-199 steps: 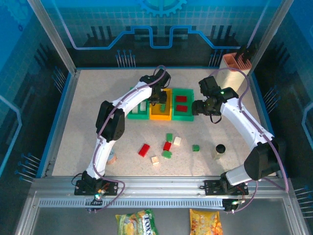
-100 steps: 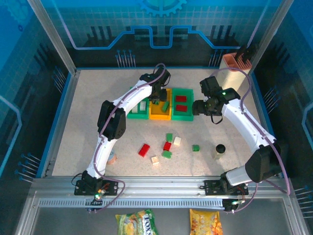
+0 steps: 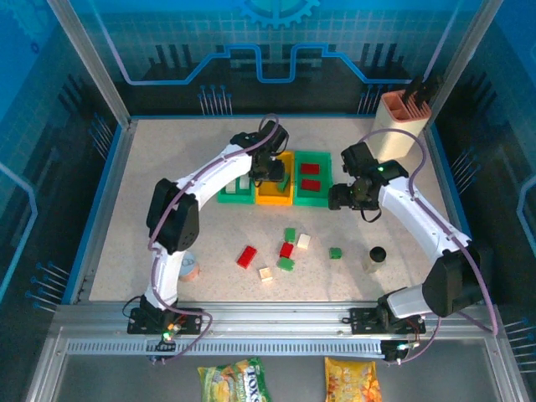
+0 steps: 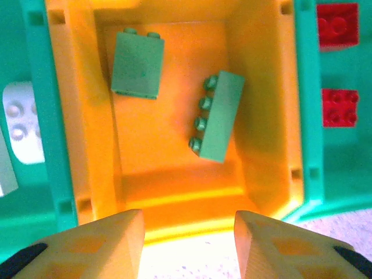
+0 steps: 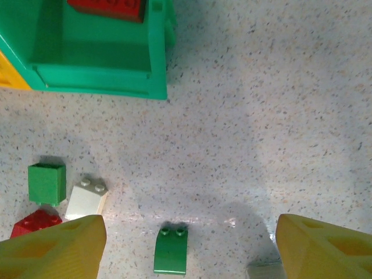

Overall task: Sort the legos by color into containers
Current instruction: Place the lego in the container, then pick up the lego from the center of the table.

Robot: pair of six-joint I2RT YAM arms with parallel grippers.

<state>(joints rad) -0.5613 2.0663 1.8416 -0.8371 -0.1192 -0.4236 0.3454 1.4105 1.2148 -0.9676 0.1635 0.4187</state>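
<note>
The left gripper (image 4: pixel 189 247) is held over the near rim of the orange bin (image 4: pixel 87 145). Its fingers are partly parted and nothing is gripped between them. The right gripper (image 5: pixel 189 250) is spread wide above the table (image 5: pixel 261 116), just beside the near corner of the right green bin (image 5: pixel 99 64). Nothing is held or touched, and a green brick (image 5: pixel 171 250) is seen on the surface below the gap.

On the speckled table a round tin (image 3: pixel 191 266) is found nearest on the left, with a small dark-capped bottle (image 3: pixel 378 254) on the right. Between them seven loose bricks (image 3: pixel 286 249) are scattered, in red, green and cream.

Farther back, three bins are set side by side in a row. White bricks (image 4: pixel 23 122) are seen in the left green bin (image 4: pixel 52 116), two green bricks (image 4: pixel 218 116) lie in the orange bin, and two red bricks (image 4: pixel 340 107) lie in the right green bin.

In the far right corner a beige holder (image 3: pixel 402 117) with dark handles is placed. The table is enclosed by blue panelled walls (image 3: pixel 268 50).
</note>
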